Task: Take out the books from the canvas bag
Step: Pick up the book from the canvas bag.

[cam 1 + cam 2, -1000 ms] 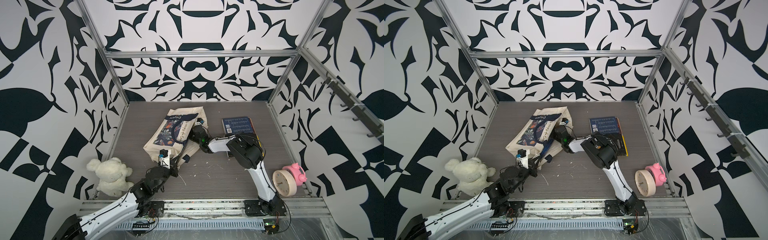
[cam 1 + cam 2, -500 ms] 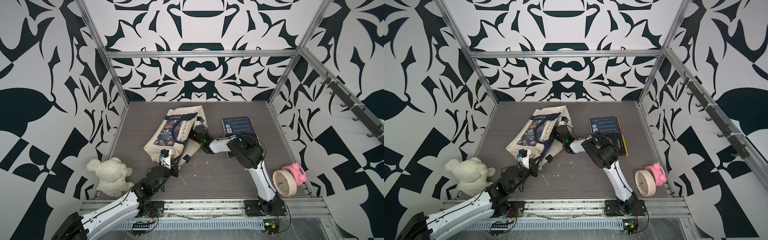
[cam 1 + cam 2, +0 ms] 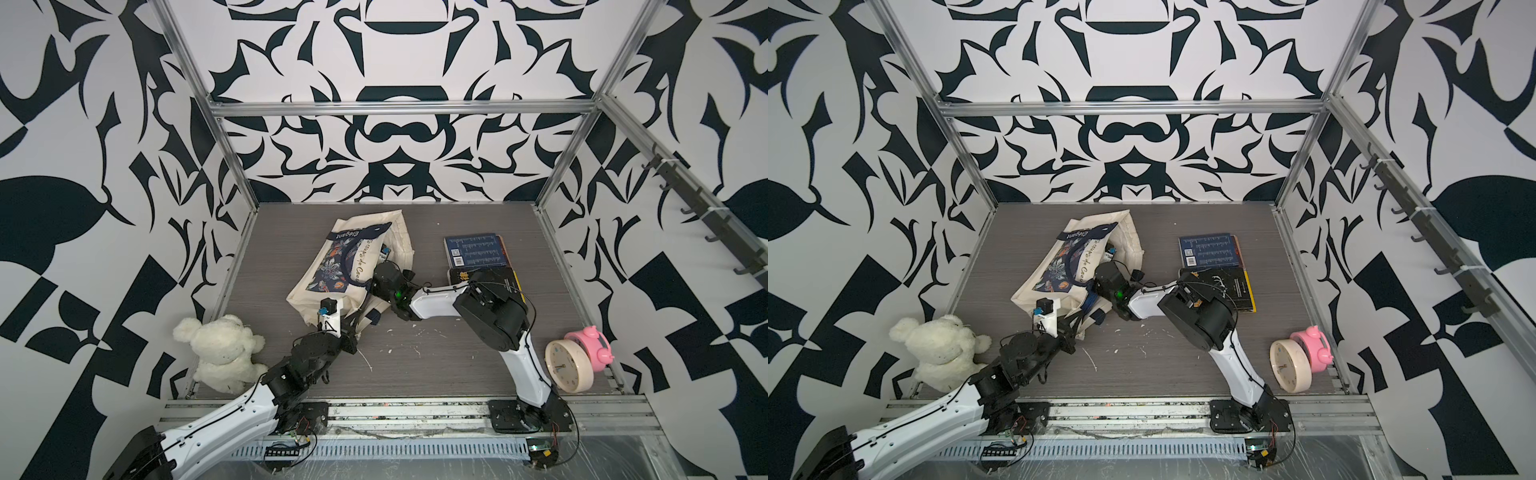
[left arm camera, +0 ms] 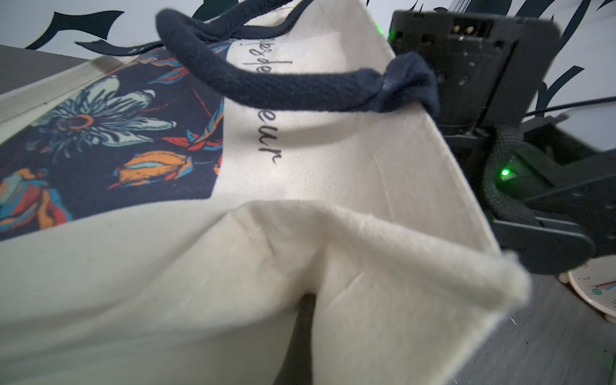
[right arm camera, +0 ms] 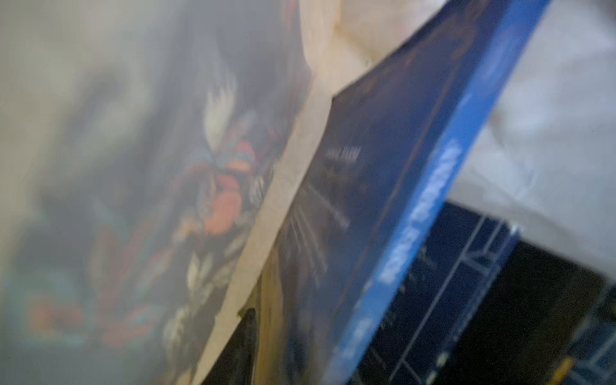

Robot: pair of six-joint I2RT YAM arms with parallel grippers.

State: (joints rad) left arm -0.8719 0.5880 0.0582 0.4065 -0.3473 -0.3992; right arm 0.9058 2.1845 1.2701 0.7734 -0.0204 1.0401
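Currently, the cream-white canvas bag with navy strap handles and floral print point(image 3: 332, 270) lies printed side up, left of centre on the grey wood-grain table point(image 3: 415, 365). Its length runs near-to-far, with the far end leaning toward the robot's right. The mouth edge faces the right arm.

Left gripper point(image 3: 349, 328) is at the bag's near edge, fingers together and pinching a fold of the canvas. Right gripper point(image 3: 384, 276) is pushed into the mouth; fingers hidden by fabric, so can't tell how they stand.

Inside, per the blurred right wrist view: a thin book w/ bright blue spine point(image 5: 416, 200) lies against the printed wall, and a dark cover w/ pale grid lines point(image 5: 466, 283) is just beside it.

Already out, well right of the bag:
- A dark blue book w/ barcode point(image 3: 476, 249), long axis across the table.
- Just nearer, a black book w/ yellow lettering point(image 3: 498, 278), same axis, part-hidden by the right arm.

Open room: a bare strip between the arms at near-centre, plus a strip along the back wall.

Edges: a white plush bear point(image 3: 220, 353) sits at the near-left corner. At near-right, a cream round clock point(image 3: 567, 365) touches a pink alarm clock point(image 3: 594, 343).
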